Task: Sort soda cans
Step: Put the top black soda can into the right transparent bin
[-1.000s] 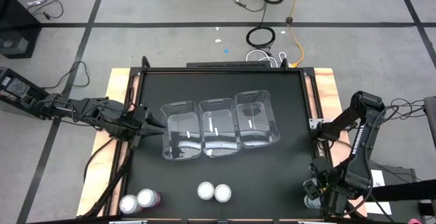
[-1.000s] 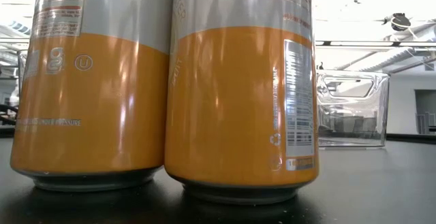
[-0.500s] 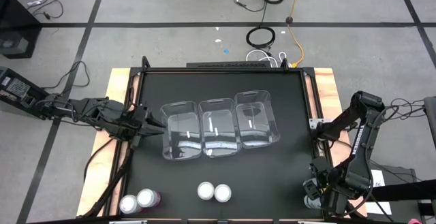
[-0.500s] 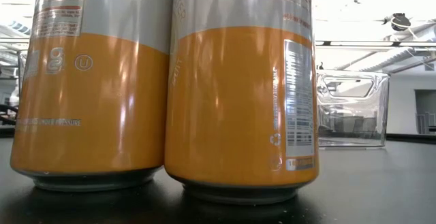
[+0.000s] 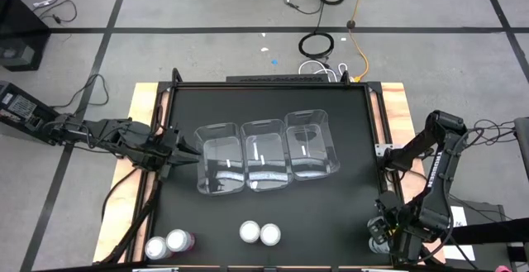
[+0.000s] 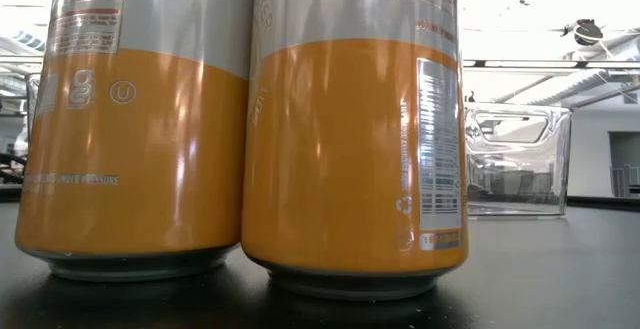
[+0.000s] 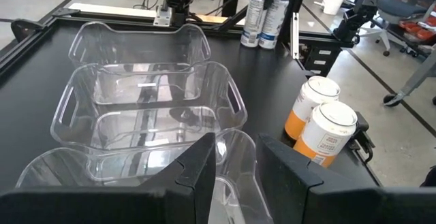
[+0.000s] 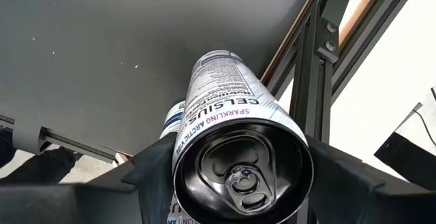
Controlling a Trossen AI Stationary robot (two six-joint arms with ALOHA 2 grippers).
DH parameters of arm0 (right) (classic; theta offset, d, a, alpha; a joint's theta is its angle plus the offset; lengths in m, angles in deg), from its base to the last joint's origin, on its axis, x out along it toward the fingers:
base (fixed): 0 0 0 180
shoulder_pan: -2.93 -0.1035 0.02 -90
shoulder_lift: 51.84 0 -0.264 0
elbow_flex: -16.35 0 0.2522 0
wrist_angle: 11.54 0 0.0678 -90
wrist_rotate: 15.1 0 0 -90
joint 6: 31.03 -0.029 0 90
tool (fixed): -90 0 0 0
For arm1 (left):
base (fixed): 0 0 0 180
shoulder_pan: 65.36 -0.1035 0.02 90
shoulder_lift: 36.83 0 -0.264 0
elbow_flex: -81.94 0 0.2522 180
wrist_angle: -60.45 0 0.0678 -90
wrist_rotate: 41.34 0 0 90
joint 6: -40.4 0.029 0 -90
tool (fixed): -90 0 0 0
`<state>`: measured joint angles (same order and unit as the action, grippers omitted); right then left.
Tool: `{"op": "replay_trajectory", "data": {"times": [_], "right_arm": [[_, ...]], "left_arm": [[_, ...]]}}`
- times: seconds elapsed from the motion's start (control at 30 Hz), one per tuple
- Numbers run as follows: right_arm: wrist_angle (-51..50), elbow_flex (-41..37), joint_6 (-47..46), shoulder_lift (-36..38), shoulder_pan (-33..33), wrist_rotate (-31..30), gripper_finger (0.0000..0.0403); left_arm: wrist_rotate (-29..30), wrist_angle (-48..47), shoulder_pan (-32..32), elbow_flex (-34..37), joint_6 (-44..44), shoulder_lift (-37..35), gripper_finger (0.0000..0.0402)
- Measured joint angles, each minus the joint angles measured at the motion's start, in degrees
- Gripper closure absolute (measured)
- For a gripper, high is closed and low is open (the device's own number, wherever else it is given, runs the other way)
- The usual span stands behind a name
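**Inspector:** Six cans to sort, I'm told. Take me across the table, left to right.

**Operator:** I see the left gripper resting at the table's left edge, just beside the first of three clear bins. From its wrist camera its fingers stand slightly apart with nothing between them. That arm is waiting.

**Inspector:** And the cans on that side?

**Operator:** Two pink cans stand together at the near left corner. Two orange cans stand touching each other at the near middle, well apart from the bins. I judge both pairs untouched.

**Inspector:** The bins themselves?

**Operator:** All three sit in a row at mid-table, side walls touching. I see no can inside any of them, so nothing is sorted yet.

**Inspector:** Right side?

**Operator:** The right gripper is down at the near right corner of the table. Its wrist camera shows a grey can standing between its fingers, which flank the can closely on both sides. I cannot tell whether they are gripping it firmly yet. A second grey can sits just behind the first one.

**Inspector:** Your assessment of progress?

**Operator:** Very early. I judge this to be the first pickup. All six cans remain outside the bins, so the whole sort lies ahead.
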<state>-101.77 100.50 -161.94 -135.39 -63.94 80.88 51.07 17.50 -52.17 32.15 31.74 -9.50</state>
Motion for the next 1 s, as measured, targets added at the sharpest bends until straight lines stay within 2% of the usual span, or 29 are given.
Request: {"op": "replay_trajectory", "data": {"times": [0.23, 0.43, 0.77, 1.0], "right_arm": [[0.1, 0.0, 0.9, 0.0, 0.0, 0.0, 0.013], [-0.2, 0.0, 1.3, 0.0, 0.0, -1.0, 0.0153], [-3.0, -0.1, 1.3, 2.3, 0.4, -2.4, 0.015], [-3.5, -0.1, 1.6, 6.9, 2.2, -7.7, 0.015]], "left_arm": [[0.0, 0.0, 0.0, 0.0, 0.0, 0.0, 0.0285], [0.0, 0.0, 0.0, 0.0, 0.0, 0.0, 0.0285], [0.0, 0.0, 0.0, 0.0, 0.1, 0.0, 0.0285], [0.0, 0.0, 0.0, 0.0, 0.1, 0.0, 0.0285]]}}
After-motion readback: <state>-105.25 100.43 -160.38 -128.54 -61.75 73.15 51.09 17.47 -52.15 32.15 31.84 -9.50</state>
